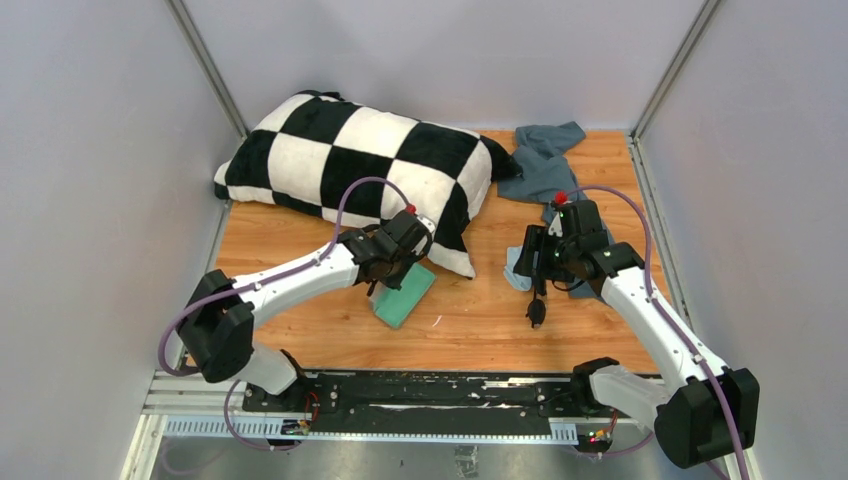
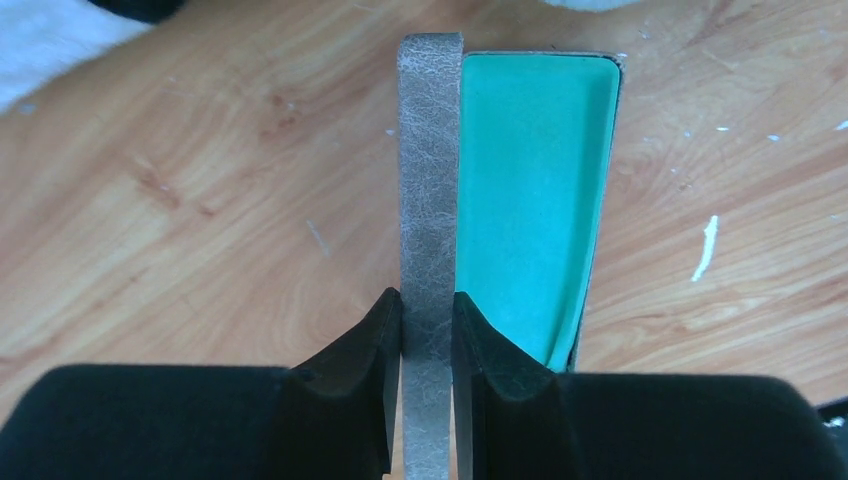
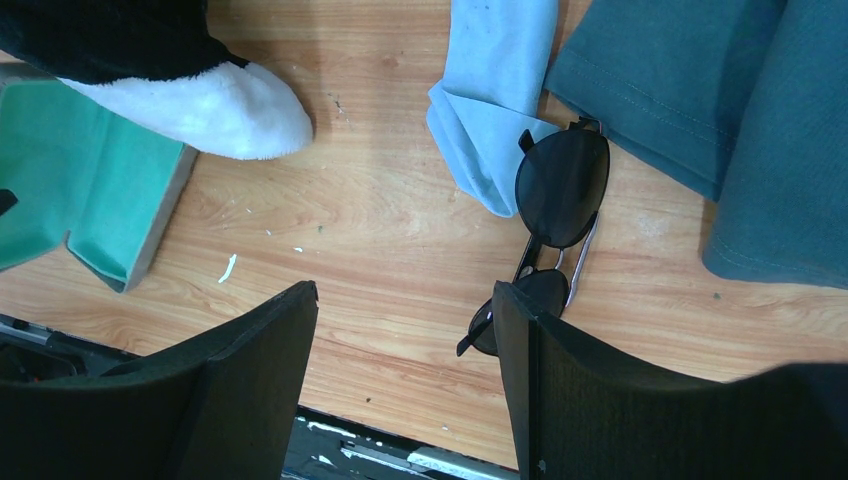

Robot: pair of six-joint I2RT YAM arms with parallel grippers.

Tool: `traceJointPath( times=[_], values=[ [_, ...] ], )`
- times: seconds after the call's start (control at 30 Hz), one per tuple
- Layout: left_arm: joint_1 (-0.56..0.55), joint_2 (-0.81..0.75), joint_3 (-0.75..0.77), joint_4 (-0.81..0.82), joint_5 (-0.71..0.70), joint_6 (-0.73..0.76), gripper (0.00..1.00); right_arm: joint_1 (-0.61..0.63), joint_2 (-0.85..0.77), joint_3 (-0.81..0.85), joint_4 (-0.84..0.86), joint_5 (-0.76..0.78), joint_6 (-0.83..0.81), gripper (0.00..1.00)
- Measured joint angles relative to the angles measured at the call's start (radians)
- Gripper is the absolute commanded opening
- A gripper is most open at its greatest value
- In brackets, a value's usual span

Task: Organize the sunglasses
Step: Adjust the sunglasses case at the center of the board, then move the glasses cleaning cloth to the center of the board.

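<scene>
Left wrist view: the left gripper (image 2: 428, 322) pinches the grey flap (image 2: 430, 170) of the case (image 2: 535, 180), whose teal lining is showing. The right gripper (image 3: 405, 300) hangs with its jaws apart, holding nothing, over the sunglasses (image 3: 562, 185). These lie on the table (image 3: 380, 220) against the blue cloth (image 3: 495, 110).

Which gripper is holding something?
The left gripper: its fingers pinch the case's grey lid. The right gripper stands open near the sunglasses, holding nothing.
</scene>
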Motion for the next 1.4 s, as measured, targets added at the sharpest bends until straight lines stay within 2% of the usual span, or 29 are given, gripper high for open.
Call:
traceJointPath(
  times=[0.17,0.23,0.5,0.67,0.8,0.87,0.97,1.07,1.2,1.4],
  values=[
    [0.0,0.018,0.027,-0.011,-0.084,0.114,0.19,0.0,0.0,0.0,0.0,0.0,0.0,0.7],
    [0.003,0.025,0.027,-0.014,-0.11,0.167,0.23,0.0,0.0,0.0,0.0,0.0,-0.001,0.7],
    [0.103,0.072,0.072,-0.044,-0.055,0.262,0.71,0.0,0.003,0.0,-0.002,0.009,-0.008,0.71],
    [0.111,0.063,0.101,-0.07,-0.054,0.25,0.73,0.009,0.02,0.012,-0.01,0.05,-0.026,0.7],
    [0.111,0.001,0.151,-0.124,-0.068,0.204,0.76,0.05,0.055,0.042,-0.011,0.101,-0.035,0.54],
    [0.111,-0.063,0.191,-0.138,-0.06,0.157,0.78,0.085,0.096,0.064,-0.009,0.132,-0.04,0.45],
    [0.111,-0.186,0.219,-0.114,0.002,0.06,0.82,0.116,0.189,0.098,0.003,0.16,-0.046,0.41],
    [0.101,-0.32,0.169,-0.031,0.086,-0.074,0.84,0.122,0.319,0.134,0.02,0.181,-0.045,0.41],
    [-0.012,-0.387,0.066,0.037,0.104,-0.232,0.86,0.122,0.459,0.175,0.044,0.188,-0.045,0.42],
    [-0.188,-0.341,-0.025,0.088,0.083,-0.385,0.86,0.122,0.59,0.234,0.083,0.214,-0.045,0.39]
  ],
)
